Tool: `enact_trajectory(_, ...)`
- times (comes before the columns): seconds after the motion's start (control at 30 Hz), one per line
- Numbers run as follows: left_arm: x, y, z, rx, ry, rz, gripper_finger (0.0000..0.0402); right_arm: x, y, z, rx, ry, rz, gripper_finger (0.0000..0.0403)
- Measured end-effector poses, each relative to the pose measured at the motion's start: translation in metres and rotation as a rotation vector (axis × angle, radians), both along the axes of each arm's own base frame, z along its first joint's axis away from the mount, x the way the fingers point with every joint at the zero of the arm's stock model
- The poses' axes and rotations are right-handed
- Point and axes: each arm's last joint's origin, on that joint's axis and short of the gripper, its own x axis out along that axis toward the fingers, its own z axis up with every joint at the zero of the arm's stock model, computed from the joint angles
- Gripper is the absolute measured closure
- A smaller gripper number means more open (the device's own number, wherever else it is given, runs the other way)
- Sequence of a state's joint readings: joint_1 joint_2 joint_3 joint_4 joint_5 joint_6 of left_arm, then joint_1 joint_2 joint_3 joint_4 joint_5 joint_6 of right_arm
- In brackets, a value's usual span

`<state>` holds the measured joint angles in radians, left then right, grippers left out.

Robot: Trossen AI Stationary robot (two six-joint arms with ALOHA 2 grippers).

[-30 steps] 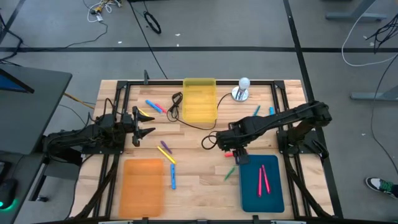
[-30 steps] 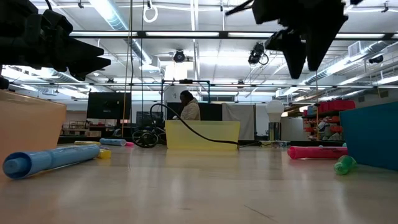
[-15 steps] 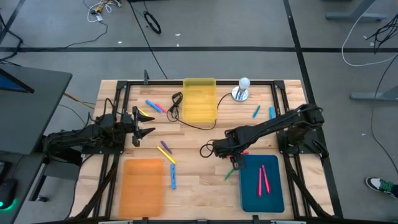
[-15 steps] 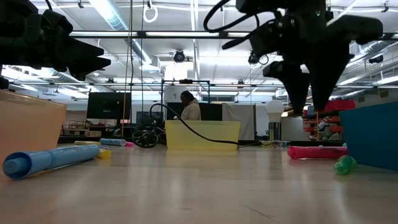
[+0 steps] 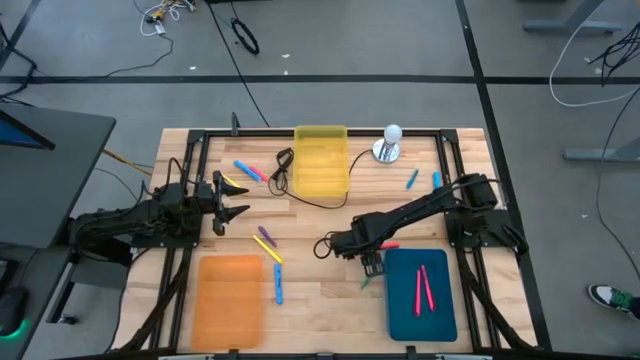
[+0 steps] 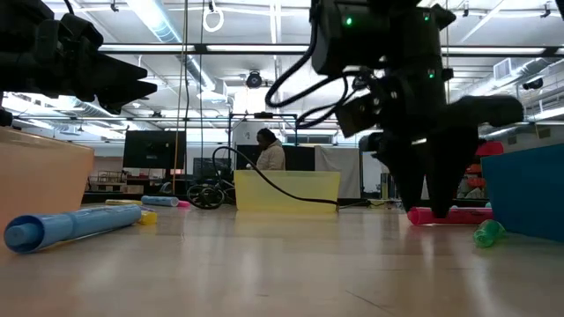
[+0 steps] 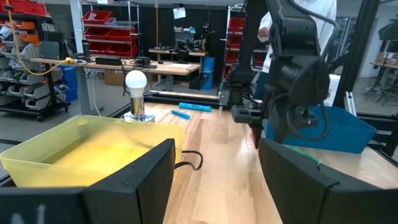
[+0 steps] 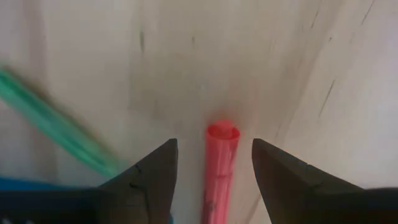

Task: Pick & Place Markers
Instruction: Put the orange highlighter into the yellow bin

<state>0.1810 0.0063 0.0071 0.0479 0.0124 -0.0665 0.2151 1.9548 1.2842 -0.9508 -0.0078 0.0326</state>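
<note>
**K:** While the right gripper (image 8: 214,180) hangs low over the counter (image 5: 320,285), where's the target?

**M:** Pink marker (image 8: 219,168) sits right between its fingers (image 8: 152,177), on the wood, just off the teal tray's (image 5: 440,305) far edge. Fingers spread, one each side, gap a good bit wider than the marker. Nothing gripped, no contact I can see.

**K:** Axis?

**M:** In the right wrist view the marker runs lengthwise down the gap, so the fingers close across its width. Looks like good alignment. My read: drop a little more, then close.

**K:** Neighbours?

**M:** Green marker (image 8: 59,121) lies angled just beside it, near one finger. Could get nudged on the way down. Low view shows the gripper (image 6: 432,198) down by the pink marker (image 6: 454,214).

**K:** Left arm?

**M:** Left gripper (image 5: 232,198) parked over the counter's left side, well apart from this one. Fingers spread, empty. Right arm is clearly the nearer one.

**K:** Progress?

**M:** Two pink markers (image 5: 422,285) in the teal tray. Blue (image 5: 277,282), yellow (image 5: 268,250) and others loose on the counter. Orange tray (image 5: 230,295) has none that I can see.
</note>
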Motion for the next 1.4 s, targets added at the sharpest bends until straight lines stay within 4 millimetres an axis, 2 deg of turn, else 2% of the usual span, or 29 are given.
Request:
enact_trajectory(0.2, 0.0, 0.0, 0.0, 0.0, 0.0, 0.0, 0.0163, 0.0, -0.004, -0.006, 0.005, 0.032, 0.032, 0.0219)
enact_trajectory(0.57, 0.0, 0.0, 0.0, 0.0, 0.0, 0.0, 0.0163, 0.001, -0.009, -0.005, 0.007, 0.03, 0.04, 0.0367)
enact_trajectory(0.9, 0.0, 0.0, 0.0, 0.0, 0.0, 0.0, 0.0163, 0.001, -0.008, 0.001, 0.002, 0.046, 0.016, 0.0367)
enact_trajectory(1.4, 0.0, 0.0, 0.0, 0.0, 0.0, 0.0, 0.0163, 0.019, -0.006, 0.054, -0.02, 0.03, 0.046, 0.0363)
